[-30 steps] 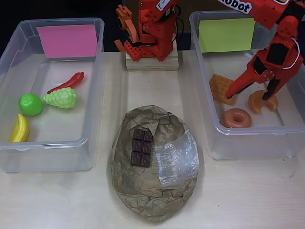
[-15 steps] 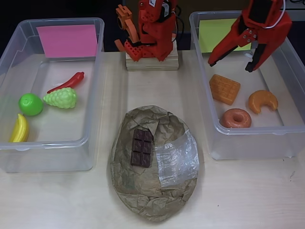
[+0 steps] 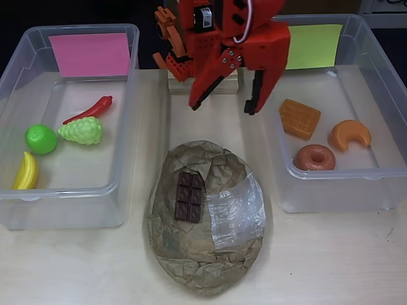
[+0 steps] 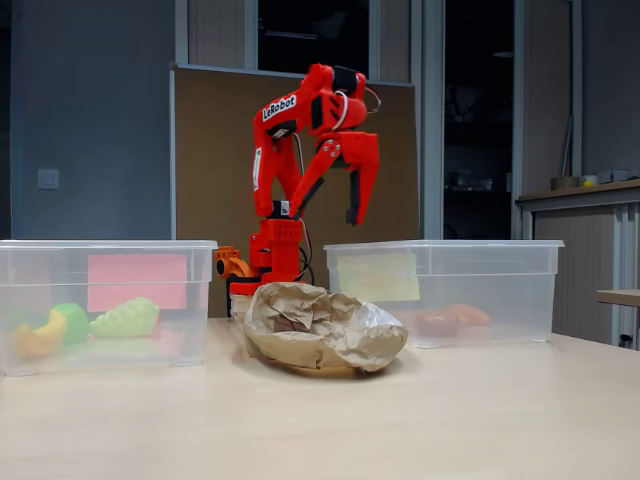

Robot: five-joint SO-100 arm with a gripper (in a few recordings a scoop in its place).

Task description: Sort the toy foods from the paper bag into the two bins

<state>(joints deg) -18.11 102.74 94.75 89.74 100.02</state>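
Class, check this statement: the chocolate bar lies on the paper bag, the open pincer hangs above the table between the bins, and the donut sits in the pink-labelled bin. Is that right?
One detail is wrong. The overhead view shows the donut in the bin with the yellow-green label, not the pink one. The chocolate bar does lie on the paper bag, and the open pincer hangs between the bins.

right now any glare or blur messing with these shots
Overhead view: glare whitens the tape patch on the paper bag; the chocolate bar stays sharp. Fixed view: dim background, toys look hazy through the bin walls, the open end effector is sharp.
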